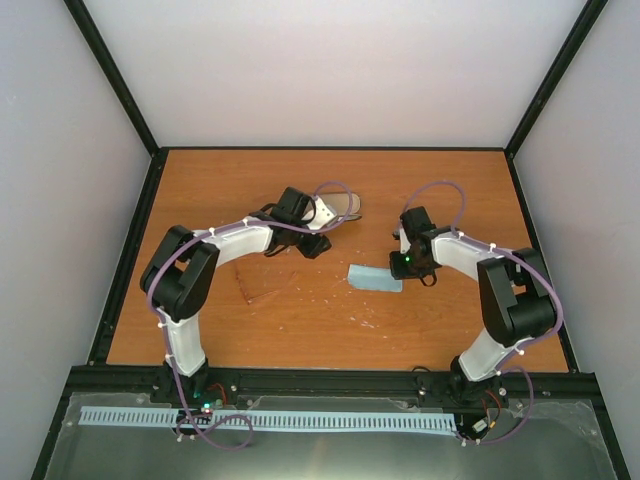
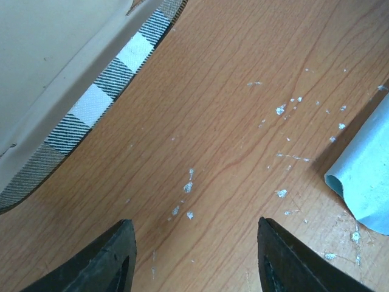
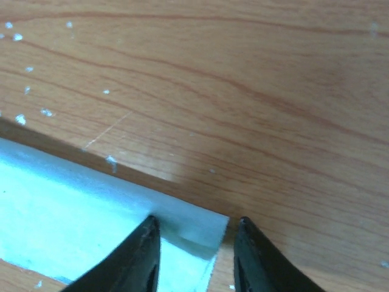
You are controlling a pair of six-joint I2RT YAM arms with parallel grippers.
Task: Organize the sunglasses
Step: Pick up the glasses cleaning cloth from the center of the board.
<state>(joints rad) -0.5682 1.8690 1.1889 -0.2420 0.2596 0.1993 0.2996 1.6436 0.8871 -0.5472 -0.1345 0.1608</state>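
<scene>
While right gripper [image 3: 194, 234] straddles corner of light blue cloth [image 3: 85, 213], jaws part-spread and not yet pinching, I judge step in hand as cloth pickup. Left gripper [image 2: 194, 243] hangs spread over bare wood between striped case [image 2: 91, 112] and cloth, holding nothing. Sunglasses [image 1: 262, 288] lie faint on table [image 1: 450, 330], on left arm's side of cloth, well apart from both claws. To do it well, I'd seat tips flat on wood before closing, catch corner only, lift slowly, avoid dragging cloth toward glasses.
</scene>
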